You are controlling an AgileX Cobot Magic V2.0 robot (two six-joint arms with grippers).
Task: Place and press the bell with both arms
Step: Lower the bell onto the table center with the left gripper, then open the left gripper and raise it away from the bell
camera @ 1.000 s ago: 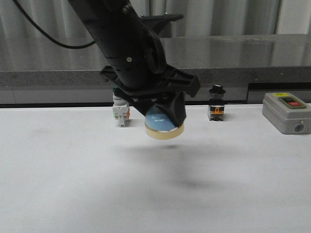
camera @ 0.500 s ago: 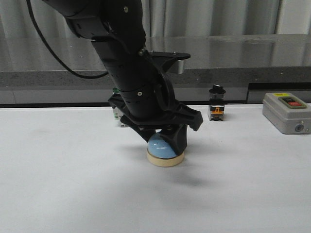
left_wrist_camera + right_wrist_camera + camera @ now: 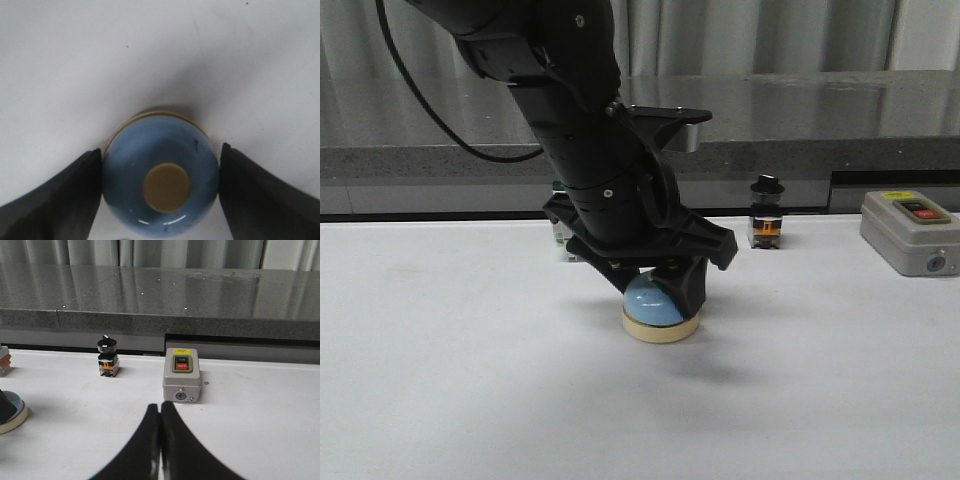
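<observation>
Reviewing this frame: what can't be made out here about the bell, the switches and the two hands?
- Bell button: front view, hidden by the left hand; only the left wrist view shows it.
- Green-capped switch: front view, mostly behind the left arm; right wrist view, cut off at the edge.
- Grey switch box yellow label: too small to read.
- Right hand: outside the front view.

A white counter (image 3: pixel 440 380) carries three things along its far edge. A black-capped switch (image 3: pixel 765 213) with an orange band stands upright near the middle. Well to its right, toward the far right corner, sits a grey switch box (image 3: pixel 908 232) with a yellow label and red button. A white push-button switch (image 3: pixel 560 236) is mostly hidden.
</observation>
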